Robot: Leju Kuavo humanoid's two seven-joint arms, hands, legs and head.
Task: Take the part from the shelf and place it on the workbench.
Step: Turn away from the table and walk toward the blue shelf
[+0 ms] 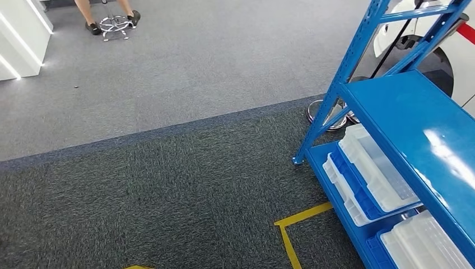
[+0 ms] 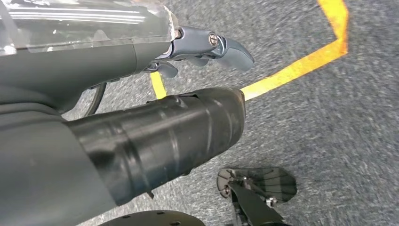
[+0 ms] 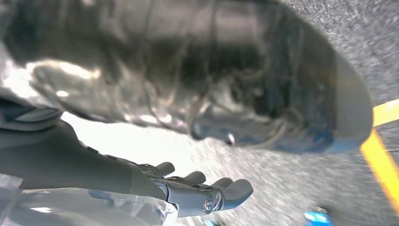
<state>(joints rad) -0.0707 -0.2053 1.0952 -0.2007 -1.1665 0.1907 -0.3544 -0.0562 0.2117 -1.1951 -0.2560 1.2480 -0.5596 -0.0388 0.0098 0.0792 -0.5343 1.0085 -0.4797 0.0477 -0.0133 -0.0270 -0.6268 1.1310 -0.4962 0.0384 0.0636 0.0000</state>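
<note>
A blue metal shelf (image 1: 411,120) stands at the right in the head view. On its lower level sit translucent white bins (image 1: 375,168) nested in blue trays, with another bin (image 1: 423,244) nearer to me; I cannot make out a part in them. My left hand (image 2: 207,47) hangs over the grey carpet with its fingers loosely apart, holding nothing. My right hand (image 3: 202,190) also hangs low above the floor, fingers stretched out and bare.
Yellow tape (image 1: 297,224) marks a corner on the dark carpet beside the shelf's foot. A chrome round base (image 1: 330,115) stands behind the shelf post. Far off, a person's legs and a stool base (image 1: 115,23) are by a white cabinet (image 1: 19,33).
</note>
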